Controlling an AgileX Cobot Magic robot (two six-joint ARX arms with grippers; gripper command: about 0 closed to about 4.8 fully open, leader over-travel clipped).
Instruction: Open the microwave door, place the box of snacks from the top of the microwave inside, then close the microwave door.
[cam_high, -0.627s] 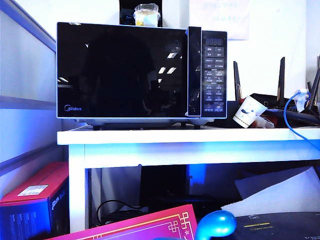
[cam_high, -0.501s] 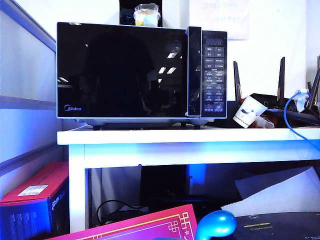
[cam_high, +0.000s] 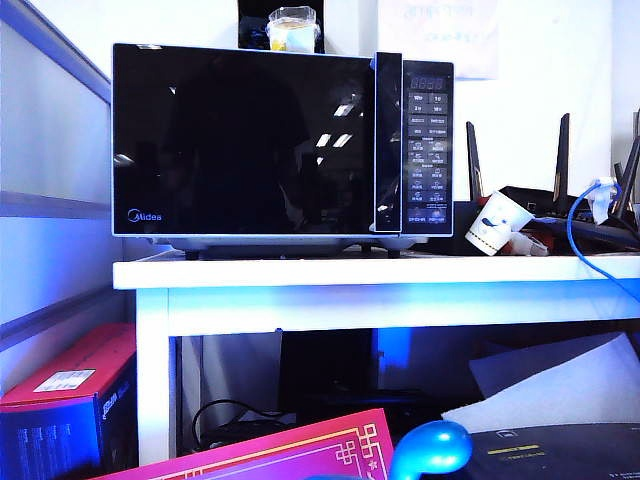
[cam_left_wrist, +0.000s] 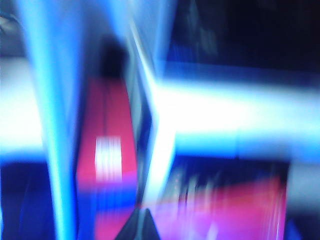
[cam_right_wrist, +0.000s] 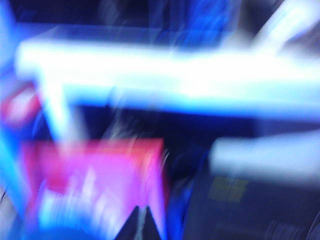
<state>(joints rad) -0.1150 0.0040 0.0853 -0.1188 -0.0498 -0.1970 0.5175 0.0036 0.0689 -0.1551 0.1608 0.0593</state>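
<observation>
A: Microwave (cam_high: 280, 140) sits on the white table (cam_high: 380, 272), door (cam_high: 240, 140) flat shut, tall handle strip (cam_high: 388, 142) beside the keypad. Nothing started on it, I'd say.

B: And the snacks?

A: Clear tub of snacks (cam_high: 293, 31) up on top, toward the back, above the door's middle. Untouched. Parked there because the door has to swing first, I reckon.

B: See the arms anywhere?

A: Not from the room view. Each wrist picture shows only a dark wedge at its edge. Right gripper (cam_right_wrist: 140, 224): fingers pressed together, nothing between them. Left gripper (cam_left_wrist: 137, 226): tips look joined, with nothing between them either. Both seem low, facing the table's edge and the red box (cam_left_wrist: 106, 165) underneath.

B: Well apart from the handle, then.

A: Yes. A paper cup (cam_high: 497, 224) lies tipped right of the microwave, clear of the door's swing, I'd judge.
</observation>
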